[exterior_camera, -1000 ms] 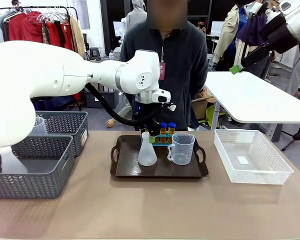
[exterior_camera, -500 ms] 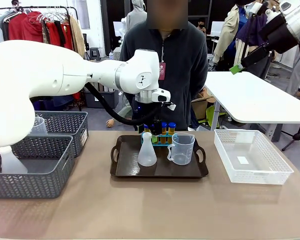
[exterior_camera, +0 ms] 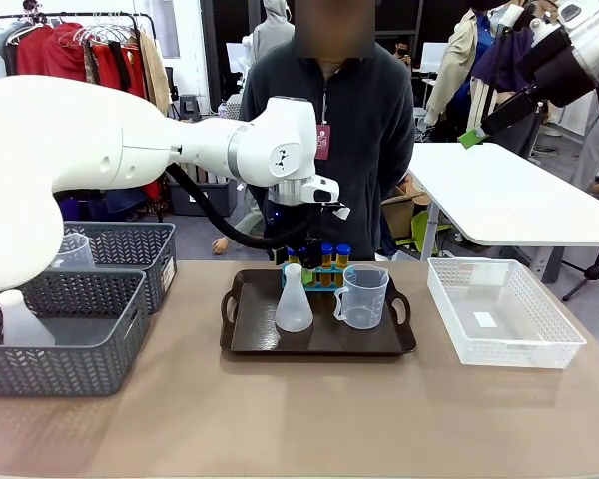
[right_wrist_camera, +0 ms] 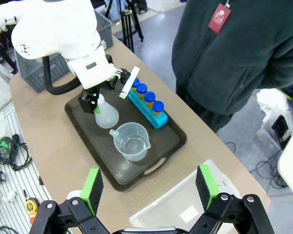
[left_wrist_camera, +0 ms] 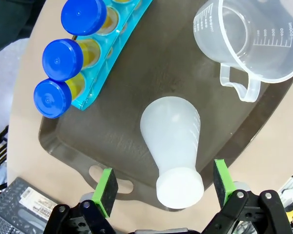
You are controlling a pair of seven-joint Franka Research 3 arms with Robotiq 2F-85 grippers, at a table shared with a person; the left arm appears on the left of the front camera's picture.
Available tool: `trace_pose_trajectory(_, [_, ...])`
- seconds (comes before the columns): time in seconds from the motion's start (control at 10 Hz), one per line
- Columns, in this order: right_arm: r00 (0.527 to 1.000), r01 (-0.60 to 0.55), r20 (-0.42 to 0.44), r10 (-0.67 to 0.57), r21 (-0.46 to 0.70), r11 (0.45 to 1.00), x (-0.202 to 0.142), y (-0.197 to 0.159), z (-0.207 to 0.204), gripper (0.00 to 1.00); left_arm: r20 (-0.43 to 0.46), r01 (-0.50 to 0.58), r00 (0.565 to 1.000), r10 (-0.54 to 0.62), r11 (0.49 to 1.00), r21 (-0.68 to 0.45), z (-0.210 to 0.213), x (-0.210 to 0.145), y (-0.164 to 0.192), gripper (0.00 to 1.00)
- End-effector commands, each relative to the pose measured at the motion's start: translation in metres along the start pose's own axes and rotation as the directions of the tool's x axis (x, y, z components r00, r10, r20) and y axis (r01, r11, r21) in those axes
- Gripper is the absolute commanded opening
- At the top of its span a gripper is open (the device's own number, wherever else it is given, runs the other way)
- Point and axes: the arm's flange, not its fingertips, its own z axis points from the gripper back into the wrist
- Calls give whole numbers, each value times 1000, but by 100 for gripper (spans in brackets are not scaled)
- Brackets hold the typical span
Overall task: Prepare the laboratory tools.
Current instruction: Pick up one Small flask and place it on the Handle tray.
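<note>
Left claw [left_wrist_camera: 163,187] astride upright flask [left_wrist_camera: 173,146]

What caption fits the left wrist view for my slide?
Open left gripper above the conical flask on the dark tray, beside the beaker and blue-capped tubes.

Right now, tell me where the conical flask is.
In the front view the conical flask stands upright on the dark tray's left half, beside the measuring beaker, before the tube rack.

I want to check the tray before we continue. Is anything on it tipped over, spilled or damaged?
Nothing stands out. On the tray, the conical flask, the measuring beaker and the capped tubes in their rack stand upright, with no spill visible.
</note>
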Motion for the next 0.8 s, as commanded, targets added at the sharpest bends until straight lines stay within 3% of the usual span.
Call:
trace_pose_trajectory(0.0, [1000, 0, 15, -1, 13, 1000, 1, 0, 2, 100, 10, -8, 1000, 8, 999, -38, 5, -10, -2, 100])
trace_pose_trajectory(0.6, [1000, 0, 15, -1, 13, 1000, 1, 0, 2, 100, -1, -1, 1000, 1, 1000, -6, -2, 0, -1, 100])
trace_pose_trajectory(0.7, [1000, 0, 15, -1, 13, 1000, 1, 0, 2, 100, 9, 64, 998, -64, 998, -20, 4, -3, -3, 100])
